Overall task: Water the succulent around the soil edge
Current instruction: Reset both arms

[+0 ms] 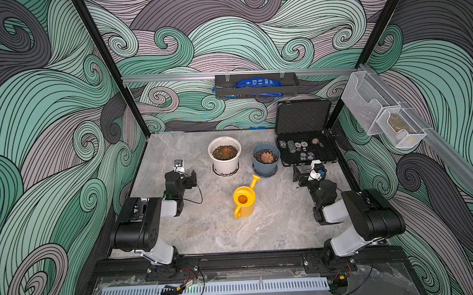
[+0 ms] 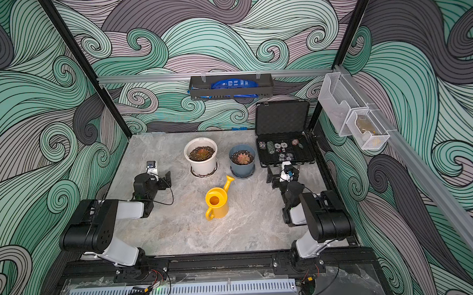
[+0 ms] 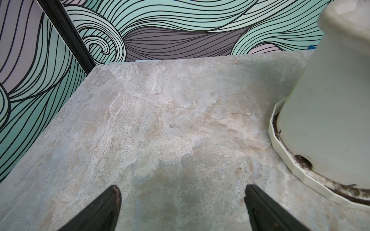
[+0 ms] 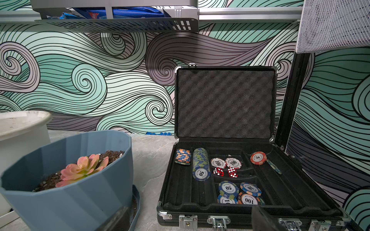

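Observation:
The succulent, a red-orange rosette, sits in a tall white pot at the back middle of the table. Dark soil edge rings it inside the white rim. A yellow watering can stands upright in the middle, spout towards the pots, held by nothing. My left gripper is open over bare table, left of the white pot. My right gripper is open, empty, in front of the poker case.
A blue-grey pot with a pinkish rosette stands right of the white pot. An open black case of chips and dice fills the back right corner. A black shelf hangs on the back wall.

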Motion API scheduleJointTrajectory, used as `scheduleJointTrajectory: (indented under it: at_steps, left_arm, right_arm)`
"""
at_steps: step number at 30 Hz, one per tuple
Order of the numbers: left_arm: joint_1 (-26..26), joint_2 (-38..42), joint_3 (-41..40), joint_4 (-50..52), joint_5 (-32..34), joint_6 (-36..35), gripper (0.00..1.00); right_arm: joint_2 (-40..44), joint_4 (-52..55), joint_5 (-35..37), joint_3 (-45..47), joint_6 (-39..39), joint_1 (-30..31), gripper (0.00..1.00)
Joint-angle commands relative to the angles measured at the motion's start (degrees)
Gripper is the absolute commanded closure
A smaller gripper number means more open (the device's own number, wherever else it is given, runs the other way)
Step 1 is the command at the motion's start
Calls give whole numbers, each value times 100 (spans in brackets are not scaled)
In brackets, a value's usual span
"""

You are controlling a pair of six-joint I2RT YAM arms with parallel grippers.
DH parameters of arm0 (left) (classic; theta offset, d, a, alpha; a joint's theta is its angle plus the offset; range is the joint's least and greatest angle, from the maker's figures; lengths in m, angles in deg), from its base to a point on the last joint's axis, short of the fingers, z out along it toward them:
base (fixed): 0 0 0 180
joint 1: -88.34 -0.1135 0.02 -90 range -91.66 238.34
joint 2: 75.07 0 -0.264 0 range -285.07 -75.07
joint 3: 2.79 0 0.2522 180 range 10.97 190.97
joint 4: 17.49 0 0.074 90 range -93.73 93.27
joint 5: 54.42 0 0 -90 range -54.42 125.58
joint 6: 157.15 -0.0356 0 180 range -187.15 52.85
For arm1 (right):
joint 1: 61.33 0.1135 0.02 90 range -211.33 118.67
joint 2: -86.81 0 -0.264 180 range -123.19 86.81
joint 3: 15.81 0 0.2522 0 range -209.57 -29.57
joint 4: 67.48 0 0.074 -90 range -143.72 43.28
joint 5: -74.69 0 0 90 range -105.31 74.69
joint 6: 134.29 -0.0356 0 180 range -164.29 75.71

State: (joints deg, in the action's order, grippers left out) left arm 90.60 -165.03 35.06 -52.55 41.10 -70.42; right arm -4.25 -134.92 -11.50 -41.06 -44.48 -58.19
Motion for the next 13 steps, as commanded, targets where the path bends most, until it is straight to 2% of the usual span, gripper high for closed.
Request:
scheduleJointTrajectory:
  at_steps: [1, 13]
  left_arm:
    - [-15, -58, -28, -154, -68, -56, 1]
    - [-11, -58, -28, -157, -73, -51, 1]
  right_arm:
    - [50, -71, -85, 44, -34, -33, 1]
    - [41, 22, -154, -7, 18, -15, 1]
